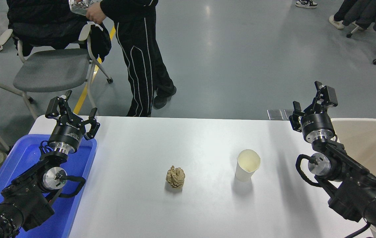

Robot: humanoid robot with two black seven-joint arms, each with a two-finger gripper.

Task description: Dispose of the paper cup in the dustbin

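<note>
Upright paper cup on table, well apart from right gripper, fingers spread, empty; dustbin beside it.

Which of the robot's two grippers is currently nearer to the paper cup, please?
The right gripper is nearer: it hangs open beyond and to the right of the paper cup, by the dustbin. The left gripper is parked open far to its left, over the blue tray.

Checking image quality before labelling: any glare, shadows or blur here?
Head view: sharp throughout, no motion blur; the paper cup and brown paper ball cast short soft shadows toward the camera on the white table; faint glare streaks on the grey floor; table edges look slightly bowed.
</note>
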